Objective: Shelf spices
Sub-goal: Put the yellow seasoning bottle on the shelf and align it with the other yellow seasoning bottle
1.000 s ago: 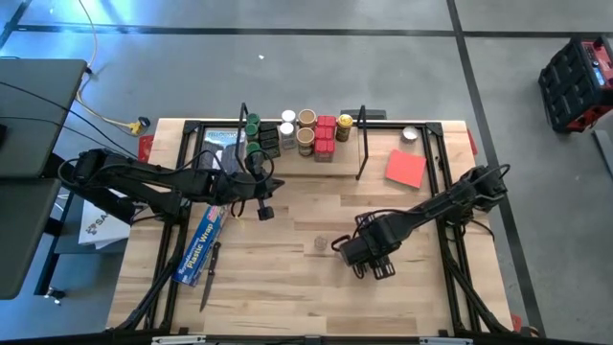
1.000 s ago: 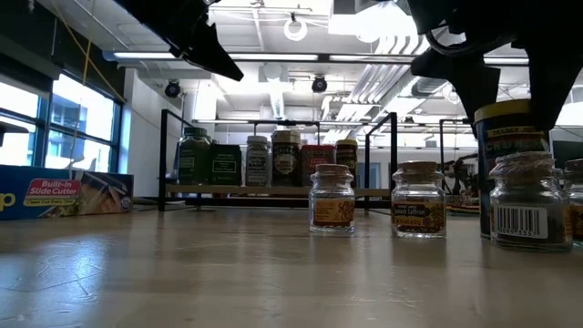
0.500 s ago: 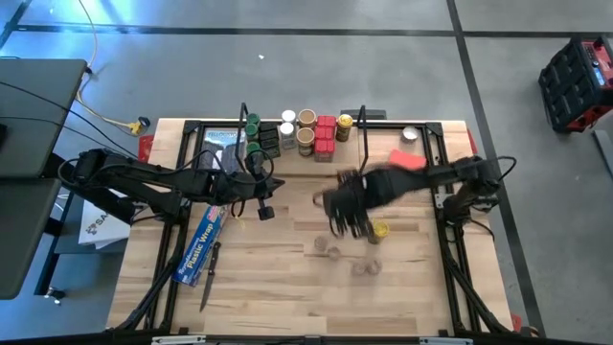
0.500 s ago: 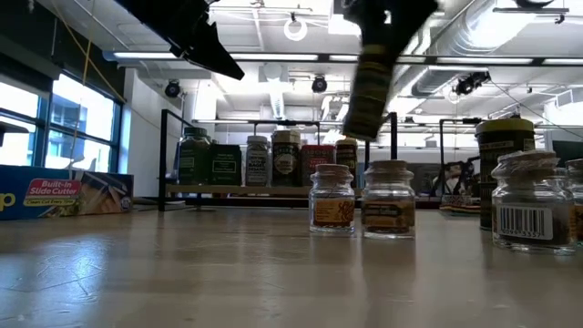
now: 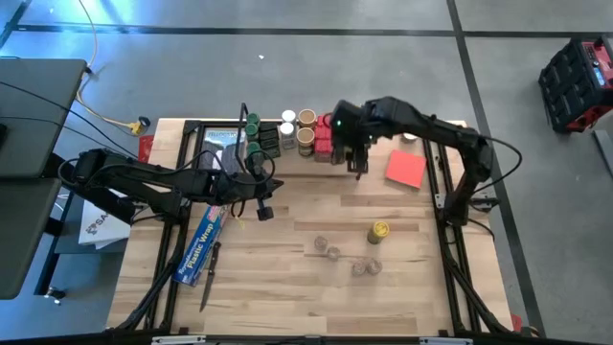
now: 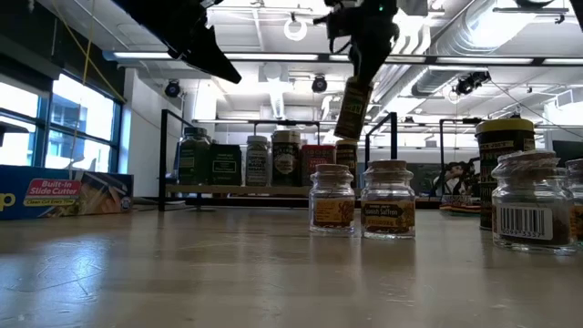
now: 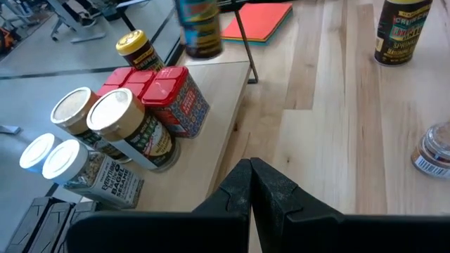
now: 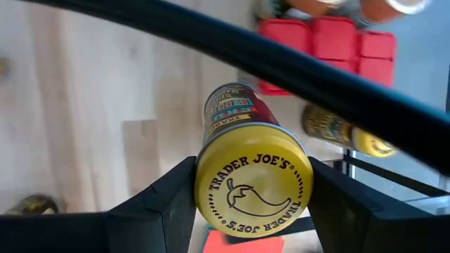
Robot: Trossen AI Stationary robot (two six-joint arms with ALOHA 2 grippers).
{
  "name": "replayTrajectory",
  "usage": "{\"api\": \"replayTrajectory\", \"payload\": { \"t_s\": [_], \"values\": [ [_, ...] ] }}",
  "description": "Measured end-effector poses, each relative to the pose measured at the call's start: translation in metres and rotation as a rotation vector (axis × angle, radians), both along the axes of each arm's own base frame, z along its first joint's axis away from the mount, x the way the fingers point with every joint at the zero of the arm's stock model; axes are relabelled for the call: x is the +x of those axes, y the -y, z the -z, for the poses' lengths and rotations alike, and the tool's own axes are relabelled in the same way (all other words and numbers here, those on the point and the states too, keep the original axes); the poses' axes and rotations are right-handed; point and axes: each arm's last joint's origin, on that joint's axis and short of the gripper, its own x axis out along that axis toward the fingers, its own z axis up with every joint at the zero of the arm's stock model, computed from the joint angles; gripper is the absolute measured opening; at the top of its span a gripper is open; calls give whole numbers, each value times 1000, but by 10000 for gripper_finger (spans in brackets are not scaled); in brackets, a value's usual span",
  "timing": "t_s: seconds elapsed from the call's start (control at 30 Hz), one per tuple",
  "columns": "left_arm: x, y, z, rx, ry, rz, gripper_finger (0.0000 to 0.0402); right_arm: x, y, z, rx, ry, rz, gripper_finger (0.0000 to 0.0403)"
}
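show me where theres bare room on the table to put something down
Free: the wide near strip of table in front of the loose jars, and the stretch between them and the shelf. Crowded: the shelf's left half, packed with jars and red tins.

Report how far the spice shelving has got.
Done: roughly ten jars and red tins stand on the shelf. In hand: the right gripper holds a yellow-lidded jar above the shelf's right end. Left: another yellow-lidded jar and several small clear jars on the table. The left gripper waits shut nearby.
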Motion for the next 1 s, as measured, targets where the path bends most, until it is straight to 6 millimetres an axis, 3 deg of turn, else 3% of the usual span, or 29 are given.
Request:
{"api": "replayTrajectory", "payload": {
  "t_s": [0.13, 0.33, 0.53, 0.8, 1.0],
  "values": [
    [0, 0, 0, 0, 2, 0, 1, 3, 18, 5, 35, 44, 15, 213],
    [0, 0, 0, -1, -3, 1, 1, 4, 33, 20, 59, -29, 49, 213],
    [0, 0, 0, -1, -2, 1, 1, 3, 38, 33, 77, -120, 59, 213],
    [0, 0, 0, -2, 4, 2, 1, 2, 39, 30, 63, -113, 47, 213],
    [1, 1, -1, -6, 10, 8, 1, 6, 54, 44, 76, -138, 79, 213]
  ]
}}
